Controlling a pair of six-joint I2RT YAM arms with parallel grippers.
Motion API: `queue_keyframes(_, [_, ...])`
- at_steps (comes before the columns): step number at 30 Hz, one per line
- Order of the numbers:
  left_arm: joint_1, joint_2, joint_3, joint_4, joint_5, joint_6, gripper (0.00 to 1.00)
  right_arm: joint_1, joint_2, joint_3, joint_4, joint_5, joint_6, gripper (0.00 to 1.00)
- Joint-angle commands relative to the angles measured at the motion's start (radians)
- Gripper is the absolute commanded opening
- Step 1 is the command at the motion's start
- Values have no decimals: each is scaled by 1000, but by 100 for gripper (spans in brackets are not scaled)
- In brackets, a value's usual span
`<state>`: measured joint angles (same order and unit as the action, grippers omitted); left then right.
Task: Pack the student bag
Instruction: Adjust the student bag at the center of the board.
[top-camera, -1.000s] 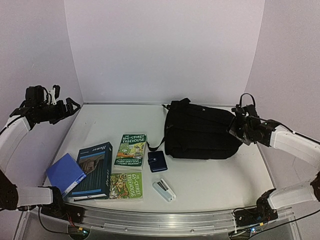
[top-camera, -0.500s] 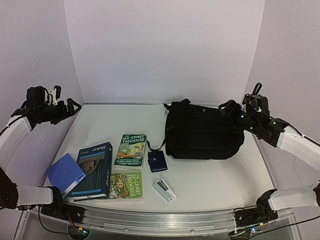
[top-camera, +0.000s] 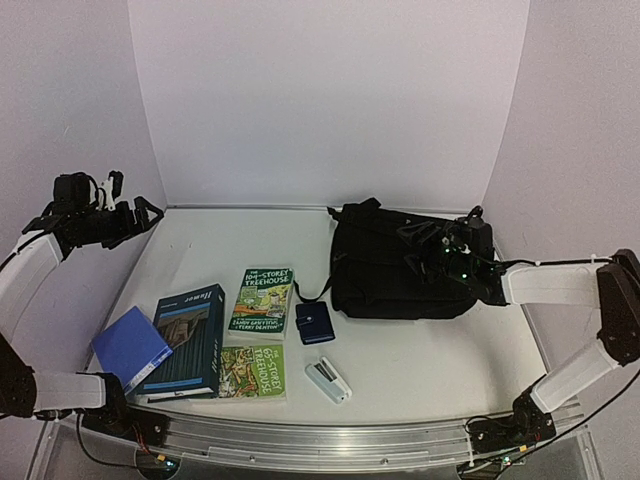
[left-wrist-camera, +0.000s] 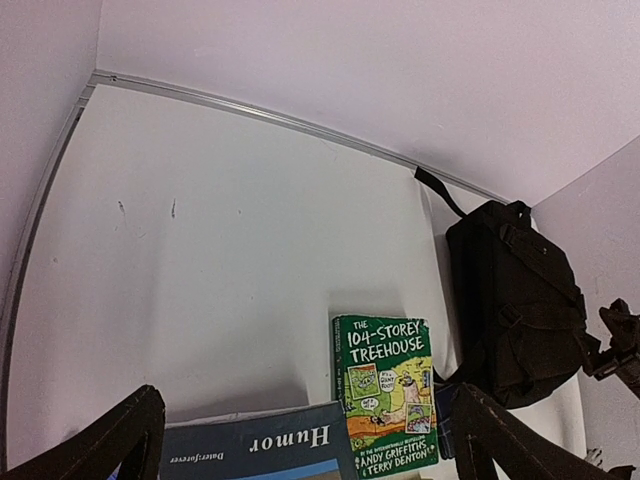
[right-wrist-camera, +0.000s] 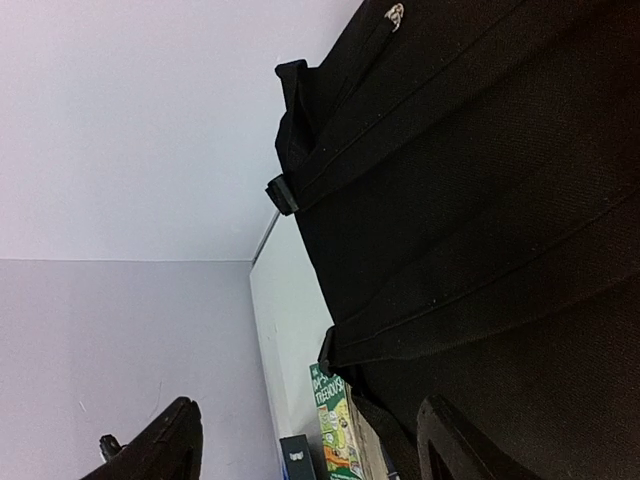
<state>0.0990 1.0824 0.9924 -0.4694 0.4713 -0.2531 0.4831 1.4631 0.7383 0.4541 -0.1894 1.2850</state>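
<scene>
Change: Over the last second the right gripper left the right-hand end of the student bag, rose briefly by its far right corner, and then reached in over the bag's upper face toward its middle.
Unchanged: The bag kept its place, and so did everything on the left of the table.
Meaning for the task: Packing had not begun. The gripper seemed to be hunting for a zipper or a flap, so opening the bag was probably the step in hand.
Student bag: It lay flat on the right half of the table near the back wall. It looked closed, with one strap trailing toward the books.
Right arm: The forearm was stretched low and leftward across the bag, with the wrist above the fabric.
Right fingers: They were spread apart with nothing between them. The wrist view showed mostly black cloth and strap buckles beyond them.
Left arm: It was held high at the far left edge, well apart from every item, as it had been throughout.
Left fingers: The left gripper stood wide and held nothing.
Waiting items: The 104-Storey Treehouse book, a second Treehouse book, the Humor book, a blue folder, a dark-blue wallet and a small white object were all outside the bag.
</scene>
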Motion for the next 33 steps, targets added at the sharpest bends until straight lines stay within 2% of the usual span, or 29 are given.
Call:
queue_keyframes(1, [1,-7,0,31,15,14,100,5,92,5,167,-20,86,70])
queue_keyframes(5, [1,-5,2,29,19,14,100,19,164,28,198,-28,118,65])
queue_keyframes(14, [1,-3,4,27,16,14,100,74,186,-21,207,60,199,65])
queue_keyframes(22, [1,-1,4,26,18,13,100,77,268,33,233,83,196,61])
queue_keyframes(26, [1,-6,5,25,16,14,100,77,297,48,234,129,178,51])
queue_keyframes(33, [1,-8,0,31,17,14,100,75,340,41,231,236,140,12])
